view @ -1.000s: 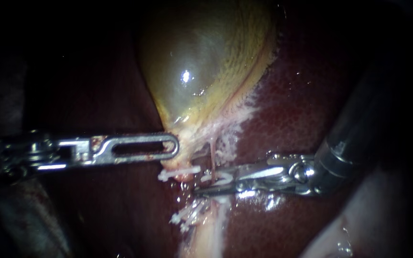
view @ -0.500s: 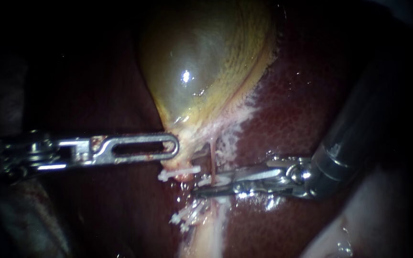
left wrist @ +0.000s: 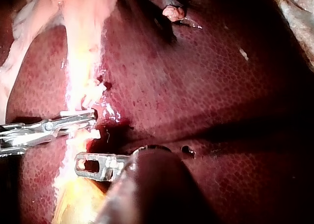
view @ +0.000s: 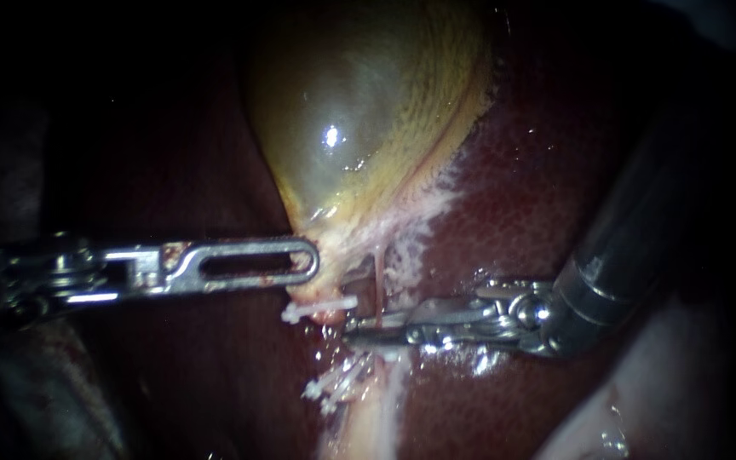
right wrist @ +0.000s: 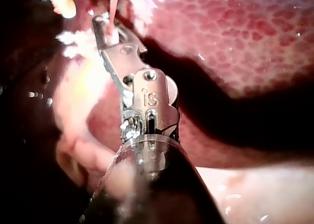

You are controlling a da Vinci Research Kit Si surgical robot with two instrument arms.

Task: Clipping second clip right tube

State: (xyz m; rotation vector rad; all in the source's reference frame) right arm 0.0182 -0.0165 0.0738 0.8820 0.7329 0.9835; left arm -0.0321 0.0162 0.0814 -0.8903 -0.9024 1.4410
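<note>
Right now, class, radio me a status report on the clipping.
Right instrument: jaws shut on right tube. Left instrument at gallbladder neck. White clip beside tube; nothing blocking.

My left instrument (view: 307, 261) comes in flat from the side. Its jaws are closed on the neck of the gallbladder (view: 359, 111). My right instrument (view: 366, 326) comes down at a slant and bends at the wrist. Its jaws are squeezed tight on the right tube (view: 378, 277).

Dim edges, ctr lit, glare on gallbladder (view: 359, 111)
</note>
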